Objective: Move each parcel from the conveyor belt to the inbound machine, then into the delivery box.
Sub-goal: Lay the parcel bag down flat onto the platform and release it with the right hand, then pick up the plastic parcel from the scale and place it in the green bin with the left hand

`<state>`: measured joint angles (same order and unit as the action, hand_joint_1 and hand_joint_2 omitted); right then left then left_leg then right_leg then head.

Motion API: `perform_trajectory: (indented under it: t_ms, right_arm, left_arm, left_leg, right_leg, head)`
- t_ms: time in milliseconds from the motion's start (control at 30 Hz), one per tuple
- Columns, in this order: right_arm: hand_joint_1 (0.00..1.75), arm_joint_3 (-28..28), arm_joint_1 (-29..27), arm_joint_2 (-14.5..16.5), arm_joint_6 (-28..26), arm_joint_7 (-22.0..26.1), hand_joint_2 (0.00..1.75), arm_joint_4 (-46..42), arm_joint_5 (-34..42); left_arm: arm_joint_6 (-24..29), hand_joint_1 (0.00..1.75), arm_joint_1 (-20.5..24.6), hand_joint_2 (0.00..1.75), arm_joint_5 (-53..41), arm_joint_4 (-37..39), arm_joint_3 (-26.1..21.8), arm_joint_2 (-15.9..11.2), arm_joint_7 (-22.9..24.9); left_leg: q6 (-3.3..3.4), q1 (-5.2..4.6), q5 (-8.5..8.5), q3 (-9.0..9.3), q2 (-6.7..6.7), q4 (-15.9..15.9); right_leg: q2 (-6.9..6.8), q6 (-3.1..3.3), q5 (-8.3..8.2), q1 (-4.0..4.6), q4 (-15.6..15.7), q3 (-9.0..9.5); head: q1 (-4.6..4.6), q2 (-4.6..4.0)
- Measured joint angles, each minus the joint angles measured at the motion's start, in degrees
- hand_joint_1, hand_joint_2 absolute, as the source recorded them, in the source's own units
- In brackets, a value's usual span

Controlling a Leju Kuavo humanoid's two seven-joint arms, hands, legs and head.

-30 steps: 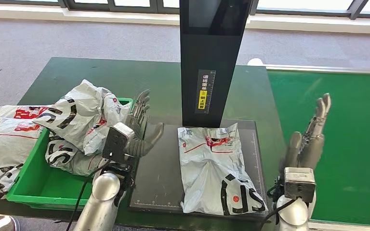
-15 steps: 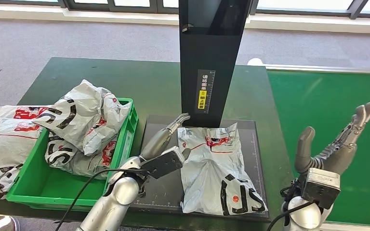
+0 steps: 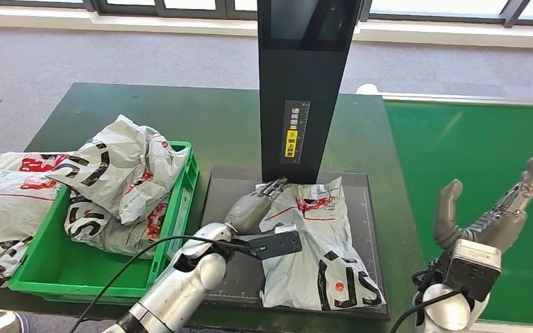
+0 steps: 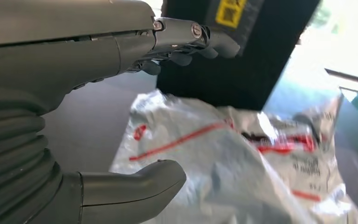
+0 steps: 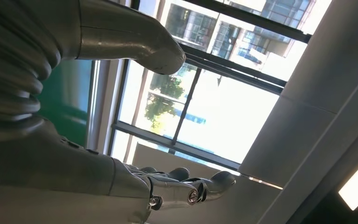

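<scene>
Head view: several parcels [image 3: 111,184] fill the green delivery box [image 3: 55,267], one grey parcel [image 3: 312,243] awaits on the inbound machine's scanning plate [image 3: 232,277], left hand [image 3: 253,206] spread above it holding nothing, right hand [image 3: 493,215] open and empty.

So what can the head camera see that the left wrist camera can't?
The head view alone takes in the green plastic crate piled with grey plastic mailer bags, the green conveyor belt and the open right hand raised over it. The left wrist view alone gives a close look at the gap between the left hand's thumb and fingers. Both show the left hand, the crinkled grey parcel and the black scanner column.
</scene>
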<state>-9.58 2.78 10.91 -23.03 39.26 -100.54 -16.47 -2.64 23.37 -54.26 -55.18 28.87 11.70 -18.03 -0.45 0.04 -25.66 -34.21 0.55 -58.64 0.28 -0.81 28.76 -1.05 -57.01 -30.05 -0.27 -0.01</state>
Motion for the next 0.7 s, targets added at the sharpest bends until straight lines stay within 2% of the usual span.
perform_trajectory:
  t_ms: [167,333,400,467,533,700]
  right_arm:
    - [0.0,-0.64,0.31,0.17,0.28,-0.63,1.75,0.6,0.31]
    - [0.0,-0.76,0.29,0.22,0.39,-1.25,1.75,0.72,0.52]
    - [0.0,-0.76,0.3,0.22,0.5,-1.33,1.75,0.73,0.67]
    - [0.0,-0.77,0.33,0.22,0.58,-1.38,1.75,0.89,0.86]
    - [0.0,-0.78,0.37,0.22,0.6,-1.38,1.75,1.19,0.99]
    - [0.0,-0.77,0.44,0.22,0.59,-1.38,1.75,1.83,1.38]
  left_arm:
    - [-0.15,0.0,1.05,1.75,-1.99,3.78,2.72,0.72,-0.09]
    - [-0.15,0.01,1.89,1.75,-4.96,6.53,5.4,1.27,1.84]
    - [-0.42,0.17,2.04,1.75,-5.67,7.48,6.34,1.39,2.13]
    - [-1.07,1.03,2.07,1.75,-6.08,8.32,7.24,1.45,1.93]
    - [-1.74,1.74,2.09,1.75,-6.33,9.06,8.06,1.46,1.52]
    - [-2.48,1.75,2.22,1.75,-6.43,9.89,9.38,1.46,0.8]
  left_leg:
    - [0.0,0.0,0.0,-0.01,0.0,0.0]
    - [0.0,0.0,0.0,0.0,0.0,0.0]
    - [0.0,0.0,0.0,0.0,0.0,0.0]
    - [0.0,0.0,0.0,0.0,0.0,0.01]
    - [0.0,0.0,0.0,0.0,0.01,0.01]
    - [0.0,0.0,0.0,0.0,0.03,0.01]
  right_leg:
    - [0.0,0.0,0.0,0.0,0.0,-0.01]
    - [0.0,0.0,0.0,0.0,0.0,-0.01]
    - [0.0,0.0,0.0,0.0,0.0,0.0]
    - [0.0,0.0,0.0,0.0,0.0,0.0]
    - [0.0,0.0,0.0,0.0,0.0,0.02]
    - [-0.01,0.0,0.0,0.0,0.0,0.05]
  head:
    - [0.0,0.01]
    - [0.01,0.01]
    - [0.01,0.0]
    - [0.0,0.0]
    - [0.0,0.01]
    - [0.0,0.01]
